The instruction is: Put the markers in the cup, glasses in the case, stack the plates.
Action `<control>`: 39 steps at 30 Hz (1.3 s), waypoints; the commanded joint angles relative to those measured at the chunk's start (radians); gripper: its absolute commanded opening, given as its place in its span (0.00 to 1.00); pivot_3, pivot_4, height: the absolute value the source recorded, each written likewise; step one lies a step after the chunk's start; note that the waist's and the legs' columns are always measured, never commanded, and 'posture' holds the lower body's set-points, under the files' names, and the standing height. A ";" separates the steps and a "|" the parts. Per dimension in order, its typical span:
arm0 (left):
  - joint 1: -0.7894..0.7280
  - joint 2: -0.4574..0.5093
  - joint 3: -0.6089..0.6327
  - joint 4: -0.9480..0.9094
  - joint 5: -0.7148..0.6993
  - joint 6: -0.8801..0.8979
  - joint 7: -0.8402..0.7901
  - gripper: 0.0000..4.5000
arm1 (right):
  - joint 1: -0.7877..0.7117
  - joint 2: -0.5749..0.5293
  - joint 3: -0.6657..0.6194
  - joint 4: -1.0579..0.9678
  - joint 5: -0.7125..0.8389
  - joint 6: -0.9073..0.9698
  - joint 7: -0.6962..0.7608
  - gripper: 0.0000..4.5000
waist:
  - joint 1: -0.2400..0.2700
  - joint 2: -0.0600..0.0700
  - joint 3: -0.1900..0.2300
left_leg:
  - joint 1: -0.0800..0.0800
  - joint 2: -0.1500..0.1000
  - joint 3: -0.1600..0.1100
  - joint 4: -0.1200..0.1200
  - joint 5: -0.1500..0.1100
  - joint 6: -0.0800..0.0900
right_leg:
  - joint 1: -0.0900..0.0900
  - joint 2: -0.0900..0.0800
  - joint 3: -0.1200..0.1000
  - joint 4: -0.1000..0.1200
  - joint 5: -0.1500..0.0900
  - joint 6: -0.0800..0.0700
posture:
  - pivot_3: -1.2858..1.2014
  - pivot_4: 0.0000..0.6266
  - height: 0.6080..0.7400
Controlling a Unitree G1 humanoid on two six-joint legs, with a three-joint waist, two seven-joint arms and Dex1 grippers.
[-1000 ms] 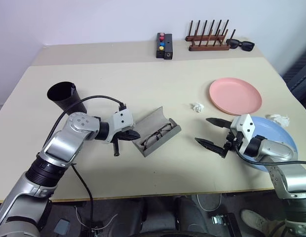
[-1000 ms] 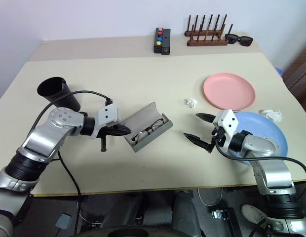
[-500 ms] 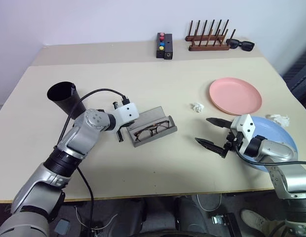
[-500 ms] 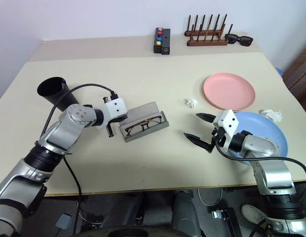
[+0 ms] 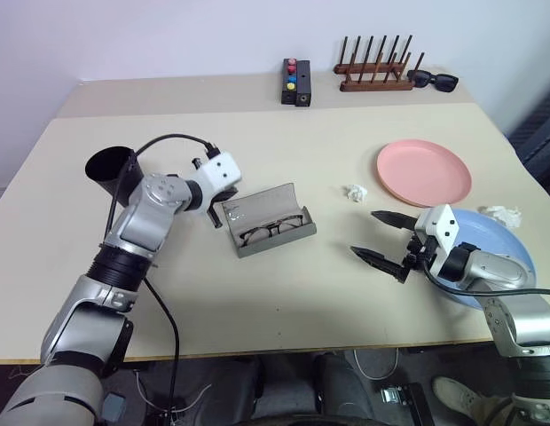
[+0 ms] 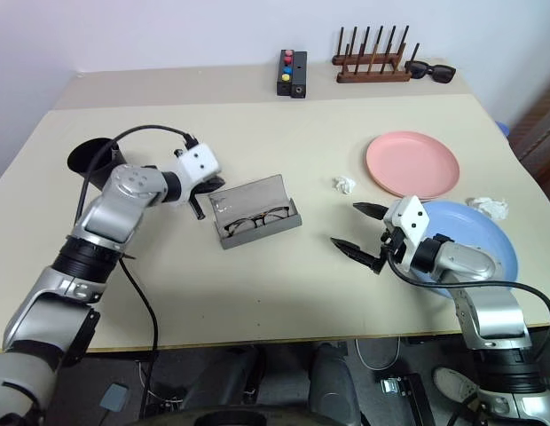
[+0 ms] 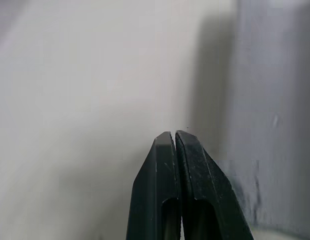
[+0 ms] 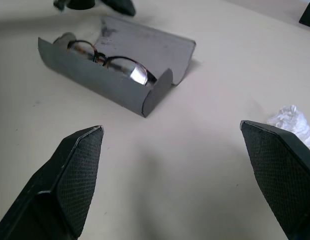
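The grey case (image 5: 266,220) lies open in the middle of the table with the brown-rimmed glasses (image 5: 273,229) inside it. My left gripper (image 5: 215,213) is shut on nothing, right at the case's left end, and its wrist view has the grey case wall (image 7: 265,100) close beside the fingertips. The black cup (image 5: 111,169) leans at the far left, behind that arm. The markers are hidden. A pink plate (image 5: 423,171) lies at the right. The blue plate (image 5: 501,257) lies nearer, under my right arm. My right gripper (image 5: 381,238) hangs open and empty between case and blue plate.
At the back edge stand a black box with coloured buttons (image 5: 295,82), a wooden peg rack (image 5: 374,71) and black sunglasses (image 5: 432,81). Crumpled tissues (image 5: 353,192) lie beside the pink plate and by the blue plate (image 5: 503,213).
My left gripper has swept away from me along the case's left end, and the case has swung round on the table to lie nearly level. The right arm kept still.
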 commanded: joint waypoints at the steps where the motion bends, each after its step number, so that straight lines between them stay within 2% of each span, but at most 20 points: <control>1: -0.051 0.021 0.085 0.039 -0.114 0.019 -0.118 0.01 | -0.017 0.004 -0.014 -0.009 0.011 -0.017 0.004 1.00 | -0.002 0.000 0.000 | 0.000 0.000 0.000 0.000 0.000 0.000 | 0.000 0.000 0.000 0.000 0.000 0.000 | 0.52 0.24 1.00; 7: -0.094 0.054 0.033 0.181 -0.106 -0.032 -0.258 0.01 | -0.036 0.009 -0.003 -0.013 0.010 -0.008 -0.001 1.00 | -0.004 0.000 0.000 | 0.000 0.000 0.000 -0.001 0.000 0.000 | 0.000 0.000 0.000 0.000 0.000 0.000 | 0.52 0.24 1.00; 18: -0.158 0.004 -0.024 0.308 -0.057 -0.132 -0.343 0.01 | -0.029 0.006 -0.008 -0.031 0.013 0.003 -0.007 1.00 | -0.003 0.000 0.000 | 0.000 0.000 0.000 0.000 0.000 0.000 | 0.000 0.000 0.000 0.001 0.000 0.000 | 0.52 0.24 1.00; 23: -0.151 0.001 -0.036 0.273 -0.063 -0.110 -0.396 0.01 | -0.015 0.002 -0.019 -0.028 0.014 -0.004 -0.006 1.00 | -0.003 0.000 0.000 | 0.000 0.000 0.000 0.000 0.000 0.000 | 0.000 0.000 0.000 0.001 0.000 0.000 | 0.52 0.24 1.00; 29: -0.160 0.005 -0.011 0.279 -0.064 -0.096 -0.380 0.01 | 0.004 0.000 -0.028 -0.030 0.016 -0.015 -0.002 1.00 | -0.003 0.000 0.000 | 0.000 0.000 0.000 0.001 0.000 0.000 | 0.000 0.000 0.000 0.001 0.000 0.000 | 0.52 0.24 1.00; 39: -0.058 0.028 -0.042 0.037 -0.114 0.040 -0.459 0.01 | -0.018 -0.005 -0.029 -0.027 0.016 -0.004 -0.005 1.00 | -0.002 0.000 0.000 | 0.000 0.000 0.000 0.001 0.000 0.000 | 0.000 0.000 0.000 0.001 0.000 0.000 | 0.52 0.24 1.00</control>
